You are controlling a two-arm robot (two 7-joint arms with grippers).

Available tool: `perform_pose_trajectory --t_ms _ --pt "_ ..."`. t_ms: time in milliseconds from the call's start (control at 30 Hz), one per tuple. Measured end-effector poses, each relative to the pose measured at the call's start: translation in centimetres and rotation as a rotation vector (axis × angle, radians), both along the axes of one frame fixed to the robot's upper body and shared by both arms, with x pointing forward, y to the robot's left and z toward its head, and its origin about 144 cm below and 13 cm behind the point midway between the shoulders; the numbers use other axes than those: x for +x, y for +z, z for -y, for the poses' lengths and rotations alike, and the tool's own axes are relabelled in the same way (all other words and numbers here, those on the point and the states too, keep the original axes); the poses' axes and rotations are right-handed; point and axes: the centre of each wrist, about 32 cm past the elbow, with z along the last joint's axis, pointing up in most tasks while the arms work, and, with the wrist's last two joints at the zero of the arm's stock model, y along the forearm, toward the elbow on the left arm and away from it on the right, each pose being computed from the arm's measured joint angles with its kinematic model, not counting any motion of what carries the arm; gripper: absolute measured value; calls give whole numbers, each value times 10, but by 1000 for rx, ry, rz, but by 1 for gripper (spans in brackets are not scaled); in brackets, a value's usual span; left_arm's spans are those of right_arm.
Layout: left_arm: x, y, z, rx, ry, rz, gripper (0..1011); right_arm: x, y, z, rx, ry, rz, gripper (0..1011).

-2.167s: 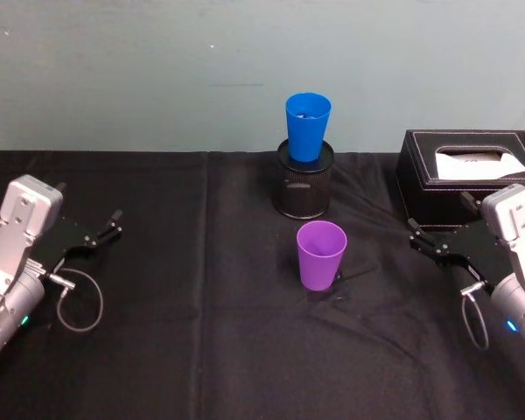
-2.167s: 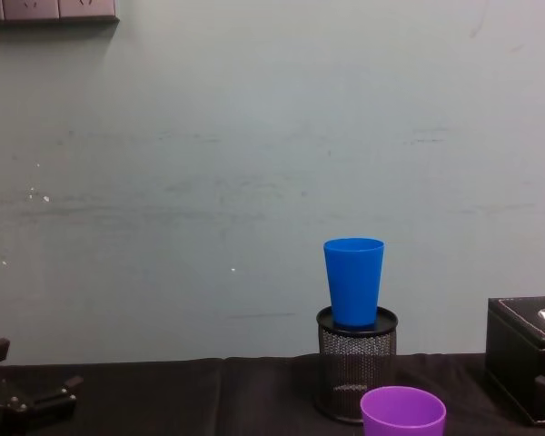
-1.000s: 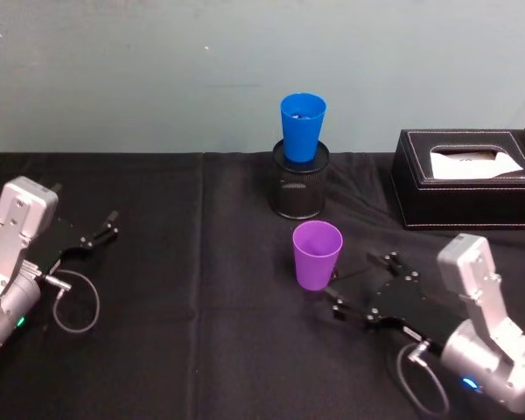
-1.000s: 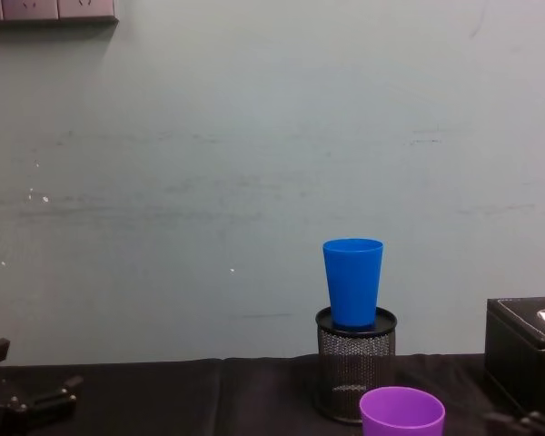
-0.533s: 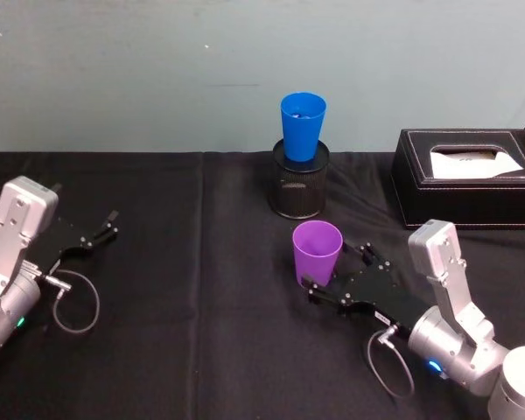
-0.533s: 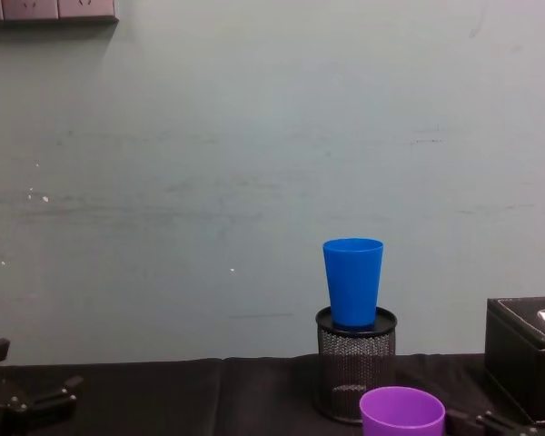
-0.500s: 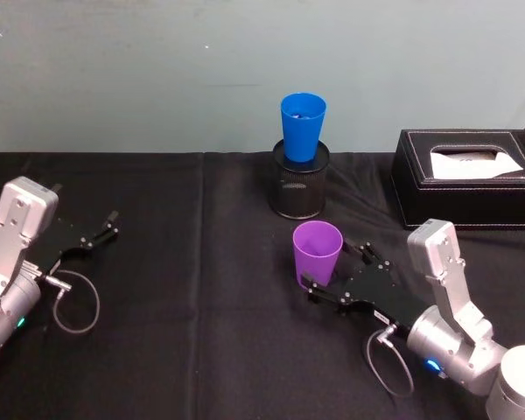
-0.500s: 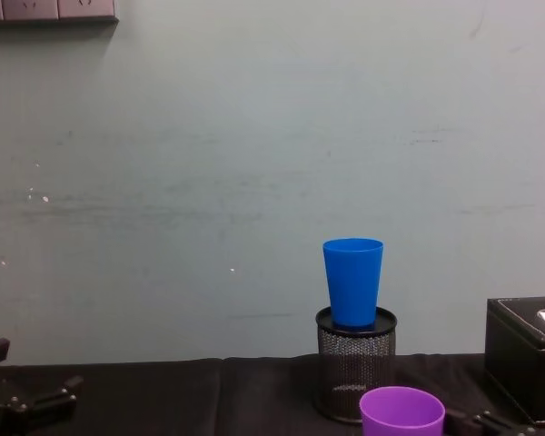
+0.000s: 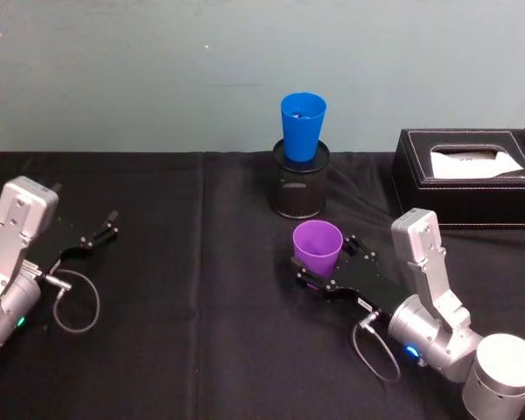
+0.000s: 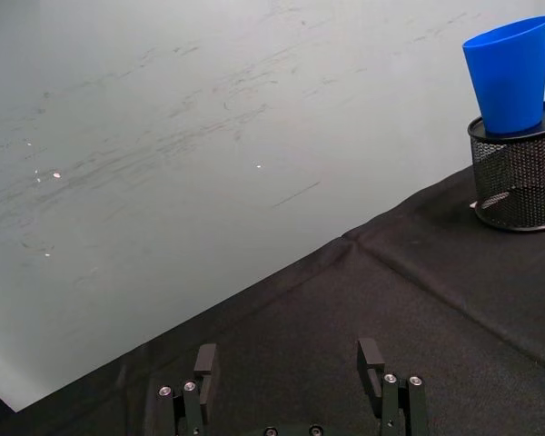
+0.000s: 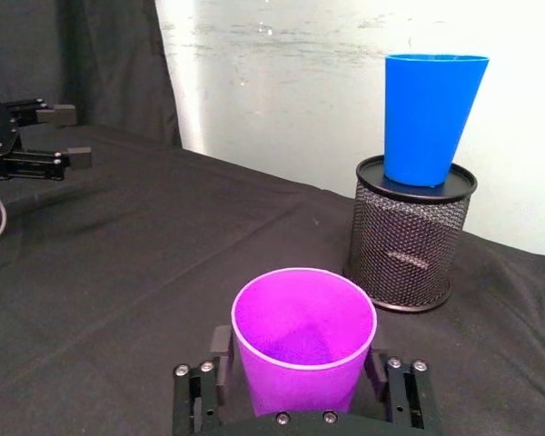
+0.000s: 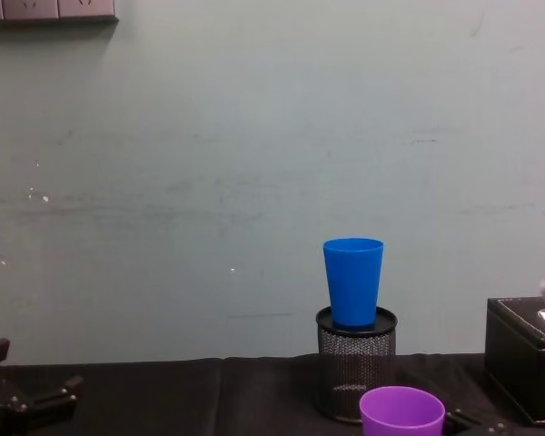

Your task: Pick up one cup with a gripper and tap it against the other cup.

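Grasp step: my right black two-fingered gripper (image 9: pixel 326 261) sat spread wide astride the smooth purple plastic tumbler (image 9: pixel 318 246), just nearside of the black mesh pen holder (image 9: pixel 300 192) bearing the bright blue plastic tumbler (image 9: pixel 303 125); next, I judged: close, lift, tap; left gripper (image 9: pixel 102 229) parked far left of that holder, fingers apart.

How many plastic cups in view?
2. The purple plastic tumbler stands on the black cloth, flanked by the right pincer; the blue plastic tumbler sits atop the black mesh pen holder behind it.

Purple cup (image 12: pixel 401 412) — base cut off below; tissue box (image 12: pixel 520 365) cropped too.
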Motion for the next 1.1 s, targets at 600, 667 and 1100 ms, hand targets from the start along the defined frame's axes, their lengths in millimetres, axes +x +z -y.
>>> perform_pose_trajectory --t_ms 600,667,1100 --pt "0 0 0 0 0 0 1000 -3 17 -5 -2 -21 21 723" --pt "0 0 0 0 0 0 1000 -4 24 -6 -5 -27 25 723" --pt "0 0 0 0 0 0 1000 13 70 -6 23 -63 -39 723"
